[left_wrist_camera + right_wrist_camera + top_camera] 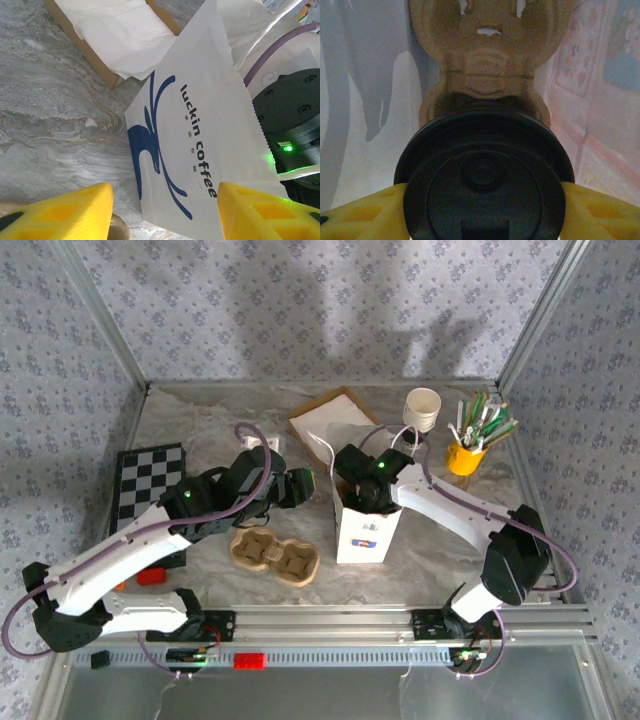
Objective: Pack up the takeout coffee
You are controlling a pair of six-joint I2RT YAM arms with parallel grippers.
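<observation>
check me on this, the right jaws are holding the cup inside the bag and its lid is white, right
Not quite. The lid is black, not white; the right wrist view shows it between the yellow fingers. The rest stands: the right jaws hold the cup inside the bag.

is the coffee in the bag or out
In the bag: the takeout coffee, black lid up, is held by the right gripper, with the paper walls of the white bag all around it.
</observation>
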